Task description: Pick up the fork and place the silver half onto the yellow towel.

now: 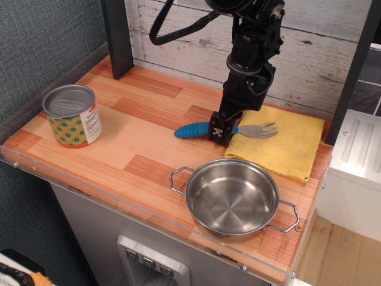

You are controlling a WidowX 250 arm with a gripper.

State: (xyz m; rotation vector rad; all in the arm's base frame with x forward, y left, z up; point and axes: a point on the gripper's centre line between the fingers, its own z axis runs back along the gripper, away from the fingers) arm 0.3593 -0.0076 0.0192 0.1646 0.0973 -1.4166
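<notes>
The fork (191, 129) has a ribbed blue handle pointing left over the wooden counter and a silver tined head (260, 130) lying over the left part of the yellow towel (283, 143). My gripper (218, 128) comes down from above and is shut on the fork near where handle meets metal. The fork sits low, at or just above the surface; I cannot tell if it touches. The towel lies flat at the back right of the counter.
A steel pot (232, 196) with two handles stands in front of the towel near the front edge. A printed tin can (72, 115) stands at the left. A dark post (118, 36) and the plank wall rise behind.
</notes>
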